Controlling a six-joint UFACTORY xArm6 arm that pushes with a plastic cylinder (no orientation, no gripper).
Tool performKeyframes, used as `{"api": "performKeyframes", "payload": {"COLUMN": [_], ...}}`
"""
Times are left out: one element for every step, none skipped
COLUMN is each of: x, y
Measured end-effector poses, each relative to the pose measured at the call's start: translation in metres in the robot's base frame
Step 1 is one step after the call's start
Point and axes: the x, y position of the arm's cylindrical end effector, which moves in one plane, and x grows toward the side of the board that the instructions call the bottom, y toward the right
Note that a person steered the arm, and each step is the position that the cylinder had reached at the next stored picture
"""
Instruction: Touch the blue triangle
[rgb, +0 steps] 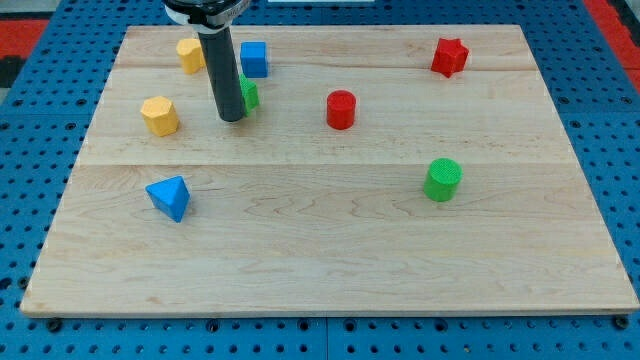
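The blue triangle (169, 196) lies on the wooden board (330, 250) at the view's left, below the middle. My tip (231, 119) is on the board up and to the right of it, well apart from it. The rod stands right in front of a green block (248, 95), partly hiding it. A yellow hexagon (159, 115) sits to the left of the tip.
A blue cube (253, 59) and a second yellow block (190, 54) sit near the view's top left. A red cylinder (341, 109) is at centre top, a red star (450, 56) at top right, a green cylinder (442, 180) at right.
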Motion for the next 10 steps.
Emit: {"api": "performKeyframes", "payload": {"x": [0.023,0.042,0.048,0.048,0.048,0.048,0.066,0.095,0.111,0.129], "y": [0.0,0.0,-0.002,-0.038,-0.075,-0.077,-0.079,-0.086,-0.089,-0.091]}}
